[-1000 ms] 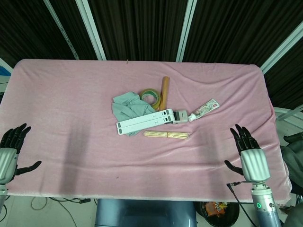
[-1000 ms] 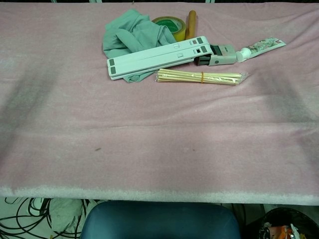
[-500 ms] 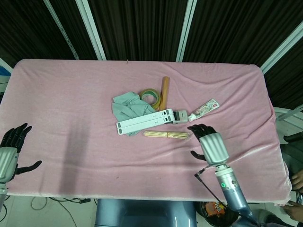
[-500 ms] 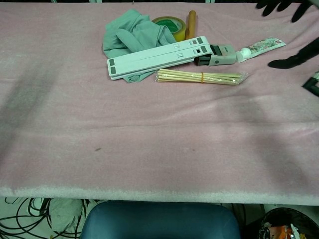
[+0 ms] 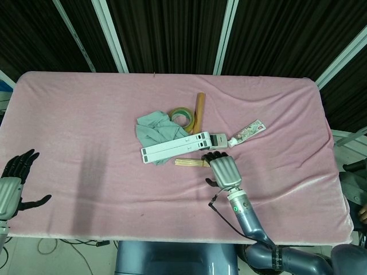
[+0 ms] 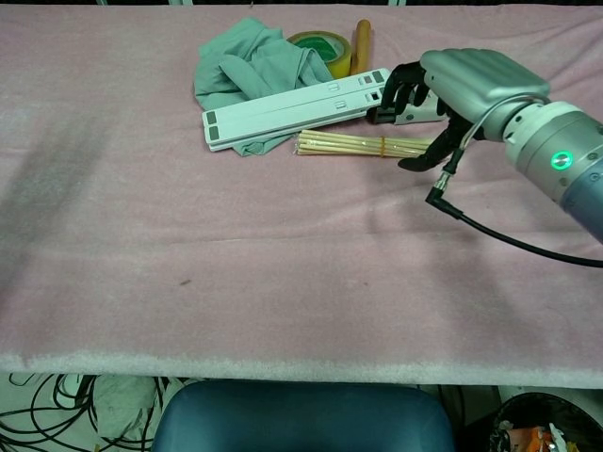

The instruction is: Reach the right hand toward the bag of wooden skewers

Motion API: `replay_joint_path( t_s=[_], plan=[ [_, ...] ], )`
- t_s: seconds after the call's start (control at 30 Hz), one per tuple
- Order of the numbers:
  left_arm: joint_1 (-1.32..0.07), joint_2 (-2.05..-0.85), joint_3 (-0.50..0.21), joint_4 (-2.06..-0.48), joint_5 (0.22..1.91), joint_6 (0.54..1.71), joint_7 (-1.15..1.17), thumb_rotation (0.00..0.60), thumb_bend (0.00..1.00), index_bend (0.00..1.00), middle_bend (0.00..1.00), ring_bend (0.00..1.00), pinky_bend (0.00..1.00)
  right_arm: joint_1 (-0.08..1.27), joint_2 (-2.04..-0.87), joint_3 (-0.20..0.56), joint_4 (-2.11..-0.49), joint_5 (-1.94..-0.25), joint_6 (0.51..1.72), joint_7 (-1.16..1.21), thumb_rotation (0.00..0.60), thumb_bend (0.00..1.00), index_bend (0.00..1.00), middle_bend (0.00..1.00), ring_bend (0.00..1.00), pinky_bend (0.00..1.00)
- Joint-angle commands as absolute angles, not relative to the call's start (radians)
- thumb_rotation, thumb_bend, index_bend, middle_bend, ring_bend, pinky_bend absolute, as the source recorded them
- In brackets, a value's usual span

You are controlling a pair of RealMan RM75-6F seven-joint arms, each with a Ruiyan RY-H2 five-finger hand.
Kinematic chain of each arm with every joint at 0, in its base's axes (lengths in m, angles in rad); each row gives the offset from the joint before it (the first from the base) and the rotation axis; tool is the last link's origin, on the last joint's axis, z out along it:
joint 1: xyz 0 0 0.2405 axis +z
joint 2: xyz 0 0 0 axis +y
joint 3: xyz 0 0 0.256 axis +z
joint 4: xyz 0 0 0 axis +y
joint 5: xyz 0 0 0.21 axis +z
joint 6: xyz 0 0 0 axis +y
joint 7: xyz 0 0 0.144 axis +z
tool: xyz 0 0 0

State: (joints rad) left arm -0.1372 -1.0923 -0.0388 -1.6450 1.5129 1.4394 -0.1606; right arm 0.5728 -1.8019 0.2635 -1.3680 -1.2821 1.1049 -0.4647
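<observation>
Left hand point(image 5: 12, 183): yours idles at the counter's point(image 5: 86, 114) edge, fingers apart, holding nothing.
Skewer bag point(image 6: 367, 145): lies right under your right hand's fingertips.
Right hand point(image 5: 223, 170): closing, fingers curled above the bag's end.
Progress: reach looks nearly complete; no grasp.

A pink cloth covers the tabletop point(image 5: 86, 126). Near its middle lie a grey-green rag point(image 5: 153, 129), a roll of tape point(image 5: 182, 116), a wooden rod point(image 5: 199, 110), a long white folded device point(image 5: 175, 147) and a small tube point(image 5: 246, 133). The bag of wooden skewers point(image 5: 191, 163) lies just in front of the white device. The right robot hand point(image 5: 224, 169) is over the right end of the skewers, palm down, covering that end. The left robot hand point(image 5: 12, 182) is at the tabletop's left front edge, fingers spread, holding nothing.
</observation>
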Motion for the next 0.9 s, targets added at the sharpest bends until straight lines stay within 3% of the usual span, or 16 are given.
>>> replay_joint_path(
  t_s=[0.03,0.43,0.63,0.8,0.9],
  plan=[
    [-0.139,-1.089,-0.041,-1.648,1.504,1.433,-0.168,0.6,0.0,0.0,0.0,0.0,0.0,0.623,-1.868,0.287,-1.276,-1.243,1.06,-0.449,0.6,0.25,0.35,0.37,0.33,0.41],
    [-0.144,-1.083,-0.042,-1.658,1.493,1.416,-0.173,0.6,0.0,0.0,0.0,0.0,0.0,0.699,-1.956,0.3,-1.077,-1.219,1.009,-0.387,0.6,0.29,0.39,0.39,0.34,0.41],
    [-0.144,-1.082,-0.044,-1.659,1.487,1.414,-0.177,0.6,0.0,0.0,0.0,0.0,0.0,0.709,-1.982,0.29,-1.019,-1.208,0.99,-0.36,0.6,0.39,0.51,0.48,0.4,0.43],
    [-0.144,-1.081,-0.043,-1.66,1.488,1.414,-0.18,0.6,0.0,0.0,0.0,0.0,0.0,0.708,-1.986,0.276,-1.007,-1.219,1.002,-0.343,0.6,0.55,0.67,0.61,0.53,0.55],
    [-0.142,-1.081,-0.043,-1.661,1.488,1.416,-0.18,0.6,0.0,0.0,0.0,0.0,0.0,0.705,-1.972,0.281,-1.034,-1.234,1.03,-0.325,0.6,0.57,0.7,0.64,0.56,0.58]
  ],
)
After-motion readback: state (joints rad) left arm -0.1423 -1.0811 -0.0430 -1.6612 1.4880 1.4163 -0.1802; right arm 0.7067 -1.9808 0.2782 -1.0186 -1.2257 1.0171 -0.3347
